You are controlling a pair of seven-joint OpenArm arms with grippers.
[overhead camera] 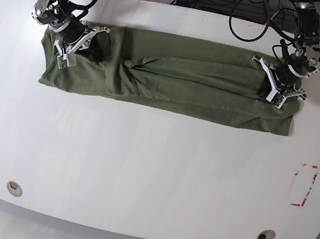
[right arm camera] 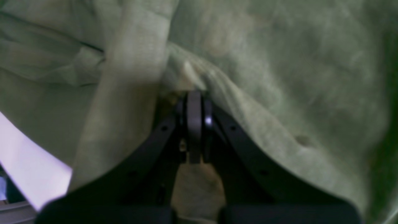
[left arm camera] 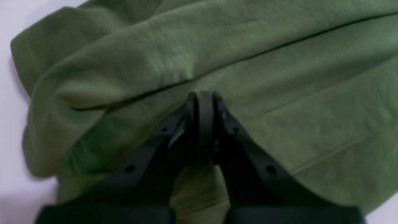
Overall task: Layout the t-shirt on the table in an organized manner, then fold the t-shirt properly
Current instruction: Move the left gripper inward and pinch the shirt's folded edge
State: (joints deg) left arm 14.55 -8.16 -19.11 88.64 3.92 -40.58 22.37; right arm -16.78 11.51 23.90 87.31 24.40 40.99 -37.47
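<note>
On the near table (overhead camera: 141,176), only a red dashed mark (overhead camera: 303,185) lies at four o'clock. Farther back, the t-shirt (overhead camera: 171,80) stretches nine to three o'clock. Both pincers are pressed together, the left gripper (overhead camera: 276,98) and right gripper (overhead camera: 64,57) probably pinching cloth at its ends. Lift both ends evenly.

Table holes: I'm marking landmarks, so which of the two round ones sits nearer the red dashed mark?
The hole by the near edge below the red mark; the other hole lies at the opposite end of that edge.
</note>
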